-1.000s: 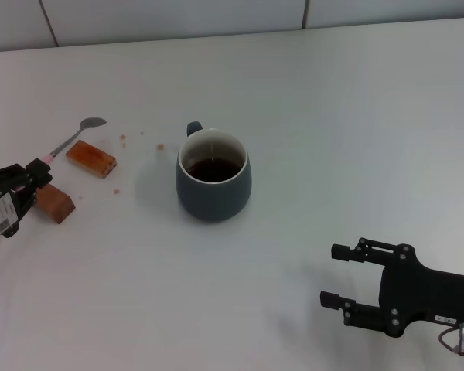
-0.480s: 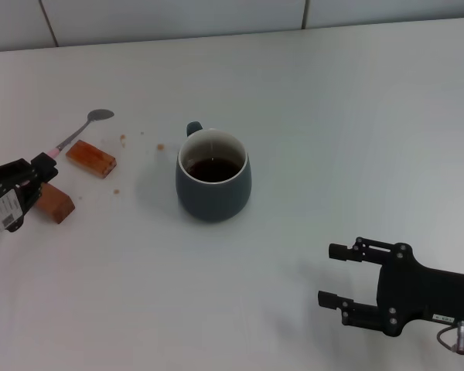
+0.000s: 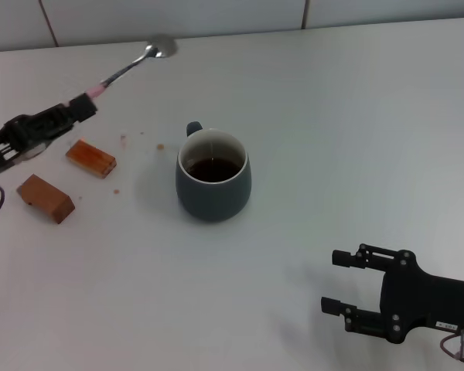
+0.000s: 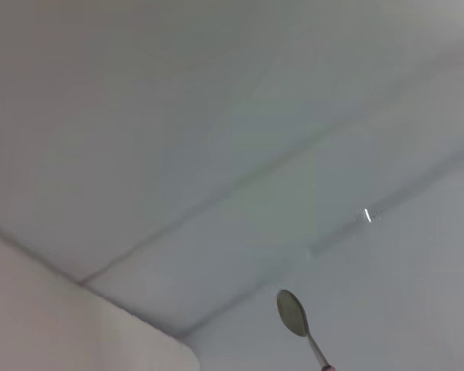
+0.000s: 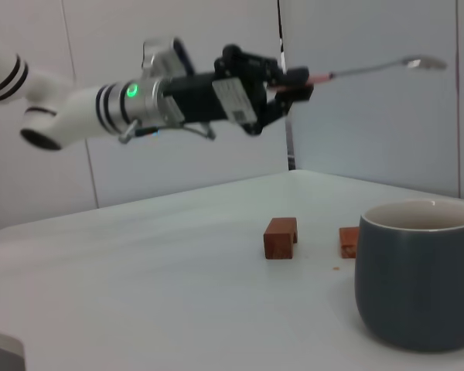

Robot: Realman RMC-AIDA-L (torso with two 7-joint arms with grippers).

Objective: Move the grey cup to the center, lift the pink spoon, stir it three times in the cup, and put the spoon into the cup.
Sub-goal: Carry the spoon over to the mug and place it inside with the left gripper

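Centrally on the white bench [image 3: 309, 116] stands the grey cup [image 3: 213, 185], while at lower right the right claw [image 3: 342, 280] hangs wide apart and at upper left the left claw [image 3: 83, 106] grips the raised pink spoon [image 3: 131, 65].

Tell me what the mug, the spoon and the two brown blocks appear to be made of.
The grey cup: likely glazed ceramic, with a smooth blue-grey outside, white inside and thick pale rim. The pink spoon, held in the left gripper: shiny grey bowl and neck that look like metal; the pink handle could be plastic or coating. The brown blocks: matte, sharp-edged, probably wood.
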